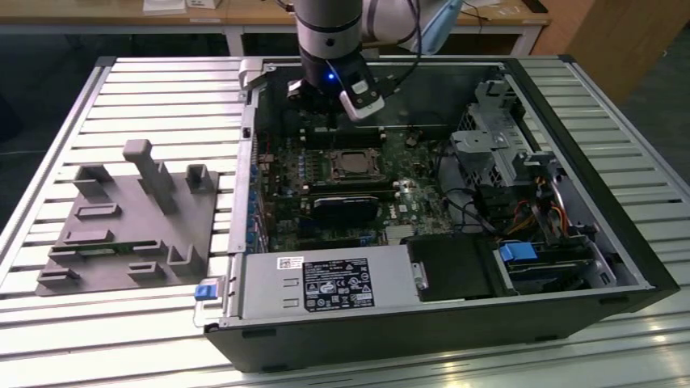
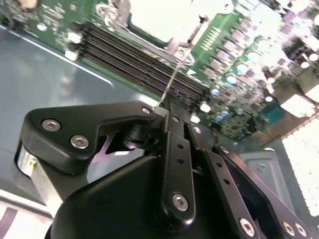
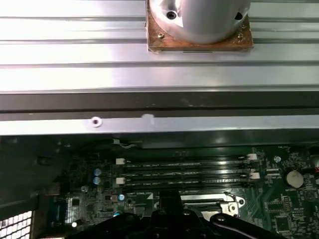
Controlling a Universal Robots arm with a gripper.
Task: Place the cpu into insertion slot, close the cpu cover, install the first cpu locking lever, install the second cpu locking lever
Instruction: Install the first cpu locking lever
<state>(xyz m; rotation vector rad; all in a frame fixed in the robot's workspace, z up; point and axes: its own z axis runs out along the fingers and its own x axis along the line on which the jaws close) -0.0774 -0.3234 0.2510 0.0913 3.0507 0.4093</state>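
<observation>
One gripper (image 2: 171,99): clamping together on the locking lever (image 2: 174,77), holding its thin rod for leverage.
Cpu (image 1: 351,164): lying seated in the insertion slot (image 1: 328,156).

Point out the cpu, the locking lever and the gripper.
cpu (image 1: 351,164), exterior view, centre of its metal top.
locking lever (image 2: 173,78), second wrist view, middle of the rod.
gripper (image 2: 170,101), second wrist view, between fingertips.

Silvery cpu (image 1: 351,165) lies flat in insertion slot (image 1: 374,166); cpu cover (image 1: 351,152) closed.
</observation>
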